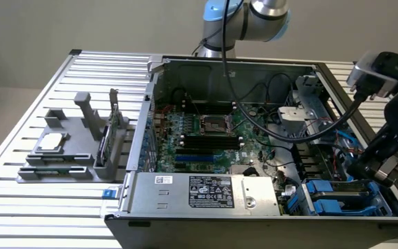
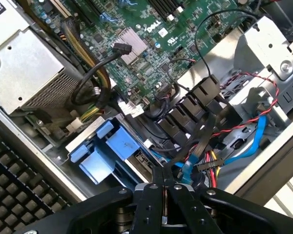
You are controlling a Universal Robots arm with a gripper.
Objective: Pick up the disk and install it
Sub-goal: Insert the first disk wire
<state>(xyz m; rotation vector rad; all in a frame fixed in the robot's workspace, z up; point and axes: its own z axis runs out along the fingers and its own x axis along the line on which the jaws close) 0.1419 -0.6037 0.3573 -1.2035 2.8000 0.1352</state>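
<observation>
Slatted metal table (image 1: 47, 218) carried open computer case (image 1: 254, 228). Disk (image 1: 327, 199) sat in bay at case's near corner, exterior view's right; blue rails (image 2: 107, 151) showed, silver body mostly hidden, long axis unclear. Gripper (image 2: 163, 181) hung near it, closed, empty.

We overlook the whole computer case (image 1: 254, 231) from high up; past the pincer (image 2: 163, 181), our wrist view sits close over the blue drive brackets (image 2: 110, 148) both views share.
</observation>
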